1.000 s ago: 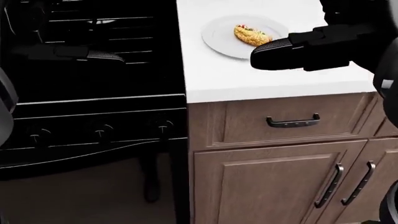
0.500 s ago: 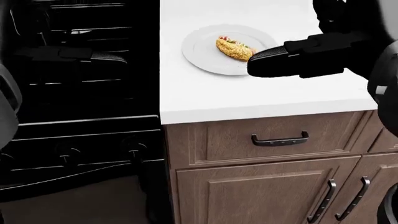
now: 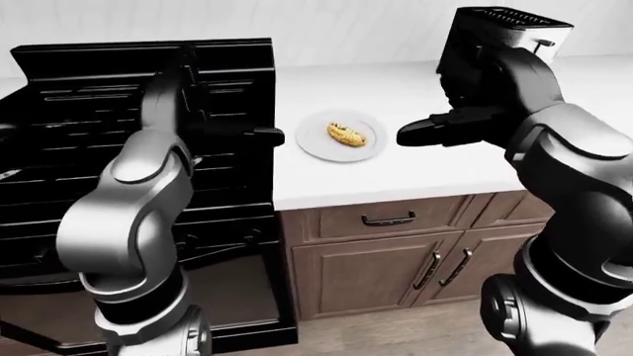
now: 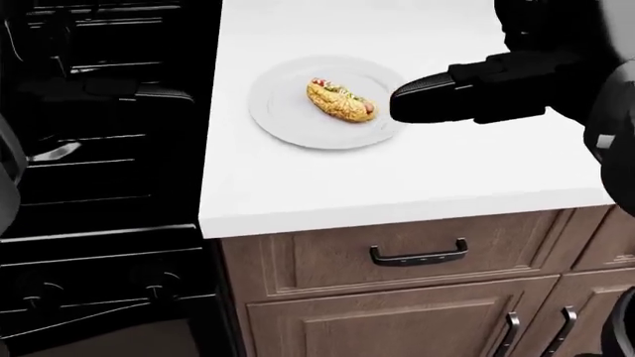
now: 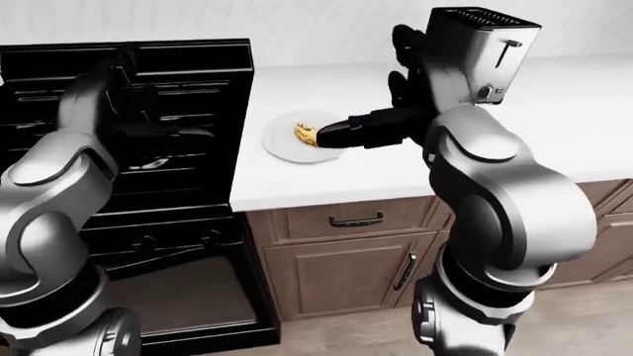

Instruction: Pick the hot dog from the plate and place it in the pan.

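While my right hand (image 3: pixel 421 133) hangs just beside the plate (image 3: pixel 315 146) in the left-eye view, it has not touched the hot dog (image 3: pixel 346 135), which lies across the middle of that plate on the white counter (image 3: pixel 415 167); I judge it sits there because it comes in from the right for a sideways grasp. From here its fingers look drawn together into one dark mass, though whether they are fully closed I cannot tell. My left hand (image 3: pixel 259 133) is held over the black stove (image 3: pixel 59 148), its fingers too dark against the grates to read. Turning to the head view, the plate holds only the hot dog, and the tip of my hand overlaps the plate's right rim, nothing gripped. No pan shows clearly on the stove. In the right-eye view, my right hand reaches over the plate and hides half the hot dog; the toaster (image 5: pixel 484 52) stands above it.
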Controlling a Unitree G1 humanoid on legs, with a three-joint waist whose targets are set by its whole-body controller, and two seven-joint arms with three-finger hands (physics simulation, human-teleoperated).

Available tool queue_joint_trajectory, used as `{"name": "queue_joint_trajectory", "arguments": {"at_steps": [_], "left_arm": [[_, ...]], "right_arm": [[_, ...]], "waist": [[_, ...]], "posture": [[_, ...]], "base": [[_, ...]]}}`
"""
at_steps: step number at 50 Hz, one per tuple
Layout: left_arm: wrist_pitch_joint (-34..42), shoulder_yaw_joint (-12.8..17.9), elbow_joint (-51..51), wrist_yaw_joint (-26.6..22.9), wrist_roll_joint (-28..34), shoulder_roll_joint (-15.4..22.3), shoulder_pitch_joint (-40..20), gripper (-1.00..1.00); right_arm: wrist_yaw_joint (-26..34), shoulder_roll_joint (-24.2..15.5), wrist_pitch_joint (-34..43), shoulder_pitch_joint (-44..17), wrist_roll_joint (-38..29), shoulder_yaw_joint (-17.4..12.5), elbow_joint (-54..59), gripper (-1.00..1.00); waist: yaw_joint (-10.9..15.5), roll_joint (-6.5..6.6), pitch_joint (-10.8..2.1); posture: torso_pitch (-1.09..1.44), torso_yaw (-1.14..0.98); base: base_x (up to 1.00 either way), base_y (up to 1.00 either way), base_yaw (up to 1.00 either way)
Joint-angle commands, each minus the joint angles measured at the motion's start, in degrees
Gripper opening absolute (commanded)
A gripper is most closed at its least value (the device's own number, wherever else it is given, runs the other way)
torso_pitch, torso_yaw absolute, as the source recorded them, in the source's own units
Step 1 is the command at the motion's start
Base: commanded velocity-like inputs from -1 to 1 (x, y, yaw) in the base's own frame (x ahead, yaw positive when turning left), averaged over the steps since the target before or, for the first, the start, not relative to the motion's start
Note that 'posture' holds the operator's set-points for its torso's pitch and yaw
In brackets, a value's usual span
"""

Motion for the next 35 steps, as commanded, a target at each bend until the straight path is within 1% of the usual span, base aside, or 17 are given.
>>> {"name": "queue_joint_trajectory", "arguments": {"at_steps": [1,3,4,5,6,7,8,11,15,16,17,20,21,23,28,34,35], "left_arm": [[-1.9,0.1,-1.7,-0.1,-0.5,0.4,-2.0,1.0],[-2.3,-0.1,-1.5,0.0,-0.6,0.4,-1.8,1.0],[-2.9,-0.1,-1.1,0.0,-0.5,0.4,-1.5,1.0],[-3.3,-0.3,-0.8,0.1,-0.5,0.3,-1.4,1.0],[-3.0,-0.3,-0.9,0.2,-0.6,0.2,-1.6,1.0],[-2.9,-0.3,-1.0,0.3,-0.6,0.3,-1.8,1.0],[-2.9,-0.2,-0.7,0.2,-0.6,0.5,-1.9,1.0],[-2.4,0.4,-0.7,0.0,-0.9,1.3,-2.3,1.0],[-2.2,0.6,-1.3,0.3,-1.4,1.2,-2.1,1.0],[-1.8,0.8,-1.5,0.4,-1.6,1.3,-2.2,1.0],[-2.0,0.8,-1.3,0.4,-1.7,1.4,-2.2,1.0],[-1.9,1.1,-1.8,0.6,-2.1,1.3,-1.9,1.0],[-1.7,1.2,-2.0,0.7,-2.3,1.2,-1.9,1.0],[-1.3,1.3,-2.2,1.0,-2.6,1.3,-2.0,1.0],[-1.7,1.4,-2.1,1.4,-3.2,1.4,-1.7,1.0],[-3.0,1.2,-1.5,1.7,-3.6,1.6,-0.8,1.0],[-2.8,1.2,-1.7,1.8,-3.7,1.5,-0.7,1.0]], "right_arm": [[-0.4,-0.9,-2.1,-2.0,-0.8,-1.0,-1.0,1.0],[-0.1,-1.4,-2.3,-2.7,-0.8,-1.6,-0.5,1.0],[-0.2,-1.5,-2.2,-2.7,-0.8,-1.6,-0.4,1.0],[-0.2,-1.5,-2.2,-2.7,-0.7,-1.5,-0.5,1.0],[-0.2,-1.5,-2.2,-2.6,-0.8,-1.3,-0.5,1.0],[-0.3,-1.3,-2.3,-2.4,-0.8,-1.1,-0.6,1.0],[-0.4,-1.3,-2.3,-2.3,-0.9,-1.1,-0.5,1.0],[-0.7,-1.5,1.0,-4.6,-1.1,-1.3,-1.2,1.0],[-1.3,0.4,-0.8,-3.6,-1.7,-0.6,-1.1,1.0],[-1.4,0.5,-1.2,-3.3,-1.7,-0.7,-1.0,1.0],[-1.5,0.6,-1.4,-3.4,-1.7,-0.9,-0.9,1.0],[-1.7,0.2,-0.7,-4.7,-1.6,-1.2,-0.7,1.0],[-1.8,0.3,-0.7,-4.8,-1.6,-1.2,-0.6,1.0],[-2.0,0.2,-1.0,-4.9,-1.6,-1.1,-0.1,1.0],[-1.7,-0.3,-1.8,-3.8,-1.6,-0.7,0.1,1.0],[-2.0,-0.3,-2.9,-2.7,-1.8,-0.6,0.1,1.0],[-2.0,-0.2,-3.2,-2.1,-1.9,-0.7,0.1,1.0]], "waist": [[-0.2,0.19,-1.09],[0.0,-1.31,-0.81],[0.1,-2.43,-0.87],[0.3,-4.08,-1.22],[0.3,-6.54,-1.77],[-0.1,-4.15,-1.16],[0.2,-5.07,-0.93],[-0.1,-3.73,-1.2],[-0.1,-1.57,-0.14],[-0.2,-1.74,0.66],[-0.5,-1.73,0.78],[-1.3,0.89,-0.11],[-1.2,-0.64,0.22],[-1.2,-0.72,-0.44],[-0.8,-1.57,-0.46],[-0.5,-1.82,-0.58],[0.1,-1.57,-1.74]], "posture": [[0.0,0.0],[0.0,0.0],[0.0,0.0],[0.0,0.0],[0.0,0.0],[0.0,0.0],[0.0,0.0],[0.0,0.0],[0.0,0.0],[0.0,0.0],[0.0,0.0],[0.0,0.0],[0.0,0.0],[0.0,0.0],[0.0,0.0],[0.0,0.0],[0.0,0.0]], "base": [[0.11,-0.13,0.0],[0.11,-0.13,0.0],[0.11,-0.13,0.0],[0.11,-0.13,0.0],[0.1,-0.13,0.0],[0.11,-0.13,0.0],[0.11,-0.13,0.0],[0.1,-0.13,0.0],[0.09,-0.1,0.0],[0.0,0.0,0.0],[0.0,0.0,0.0],[0.0,0.0,0.0],[0.0,0.0,0.0],[0.0,0.0,0.0],[0.0,0.0,0.0],[0.0,0.0,0.0],[0.0,0.0,0.38]]}}
